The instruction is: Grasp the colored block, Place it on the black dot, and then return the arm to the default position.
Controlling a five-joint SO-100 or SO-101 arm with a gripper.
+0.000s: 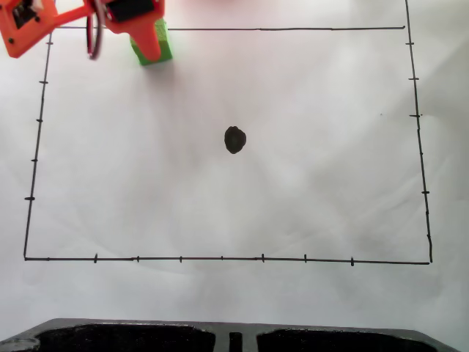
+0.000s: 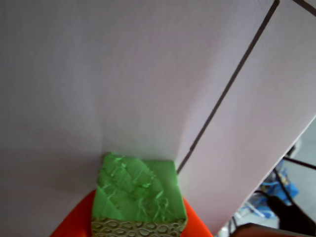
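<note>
- The green colored block is seen in the fixed view at the top left of the drawn frame, just below its top line, partly covered by the orange arm.
- In the wrist view the block is shown close up, with orange gripper fingers flanking it on both sides at the bottom edge of the picture.
- The gripper is judged to be pinching the block between its fingers, since orange plastic lies against both sides of the foam; whether the block is already lifted off the white paper cannot be told.
- The black dot is found near the middle of the frame, bare, and well apart from the block, lower and to the right in the fixed view.
- The grasping step is taken to be in hand or just completed; placing is not yet done, and the return to the default position is also left.
- For the next move, a lift clear of the paper would be called for, then a carry towards the middle of the frame, down and to the right in the fixed view.
- As the block is somewhat wider than the dot, it would have to be centred so that the blot is covered before the fingers are spread.
- A dark moulded tray edge is seen along the bottom of the fixed view, away from the work on the counter.
</note>
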